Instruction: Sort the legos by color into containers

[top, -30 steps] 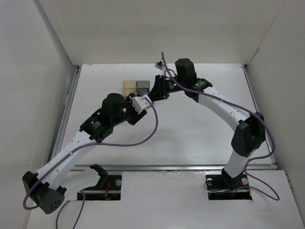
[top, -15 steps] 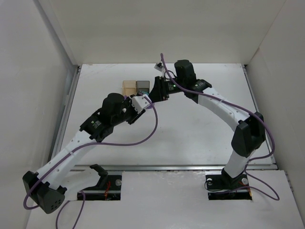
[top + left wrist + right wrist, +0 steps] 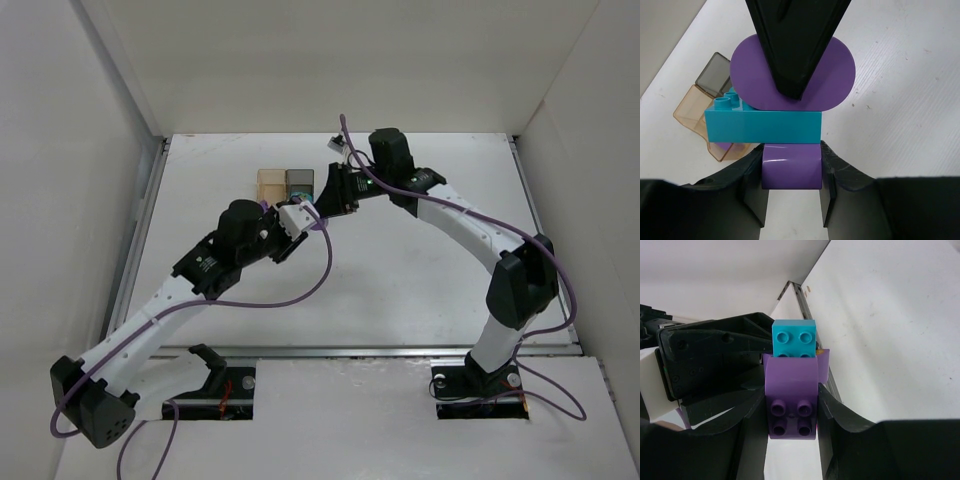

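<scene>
Here, the teal brick [image 3: 762,126] lies crosswise against the purple block [image 3: 791,166].

White table [image 3: 400,290] fills the mid of the overhead shot, matte, w/ a few faint specks showing up close. Metal rail [image 3: 141,230] runs along its left edge, front to back. Metal strip [image 3: 380,351] crosses the near edge, white shelf [image 3: 340,420] just this side of it. Plain white panels box it in: left wall [image 3: 60,200], back wall [image 3: 340,60], right wall [image 3: 590,180].
</scene>
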`<action>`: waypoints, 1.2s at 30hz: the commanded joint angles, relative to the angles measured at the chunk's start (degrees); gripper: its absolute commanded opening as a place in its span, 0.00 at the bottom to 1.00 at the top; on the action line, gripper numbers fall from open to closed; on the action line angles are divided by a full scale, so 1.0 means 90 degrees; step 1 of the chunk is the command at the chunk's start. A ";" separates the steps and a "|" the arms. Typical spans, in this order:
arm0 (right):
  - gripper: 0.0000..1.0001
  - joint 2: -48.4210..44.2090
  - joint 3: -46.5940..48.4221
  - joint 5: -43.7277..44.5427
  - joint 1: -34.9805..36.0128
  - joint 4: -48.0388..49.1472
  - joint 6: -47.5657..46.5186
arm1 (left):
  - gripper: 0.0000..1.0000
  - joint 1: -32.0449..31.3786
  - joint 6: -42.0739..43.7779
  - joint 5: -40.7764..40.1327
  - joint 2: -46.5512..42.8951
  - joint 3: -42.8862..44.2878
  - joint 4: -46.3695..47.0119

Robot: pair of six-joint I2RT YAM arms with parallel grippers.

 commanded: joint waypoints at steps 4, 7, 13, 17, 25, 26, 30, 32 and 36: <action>0.00 -0.0267 0.0075 0.0753 -0.0563 0.0388 -0.0246 | 0.00 -0.0055 -0.0145 0.0175 -0.0399 -0.0148 -0.0503; 0.00 -0.0209 0.0143 0.0822 -0.0710 0.0388 -0.0246 | 0.00 -0.0055 -0.0145 0.0175 -0.0400 -0.0207 -0.0620; 0.00 0.0054 0.0572 0.0764 -0.0778 0.0203 -0.0246 | 0.00 -0.0055 -0.0028 0.0088 -0.0400 -0.0324 -0.0689; 0.00 0.0259 0.0641 0.0763 -0.0778 0.0280 -0.0168 | 0.00 -0.0055 -0.0095 -0.0175 -0.0459 -0.0324 -0.0620; 0.00 0.1918 0.2475 0.2333 -0.0096 0.0583 0.0778 | 0.00 0.0052 -0.0592 -0.3745 -0.0848 -0.0655 0.0473; 0.00 0.2172 0.2709 0.2683 0.0089 0.0670 0.0934 | 0.00 0.0053 -0.0681 -0.3934 -0.0917 -0.0656 0.0473; 0.00 0.3412 0.4094 0.3291 0.0276 0.0730 0.1774 | 0.00 0.0219 -0.1003 -0.4200 -0.1151 -0.0793 0.0415; 0.00 0.3843 0.4303 0.3787 0.0345 0.0730 0.2243 | 0.00 0.0286 -0.1004 -0.4258 -0.1307 -0.0958 0.0347; 0.00 0.4185 0.4625 0.4628 0.0598 0.0788 0.2323 | 0.00 0.0355 -0.0946 -0.4258 -0.1445 -0.1085 0.0346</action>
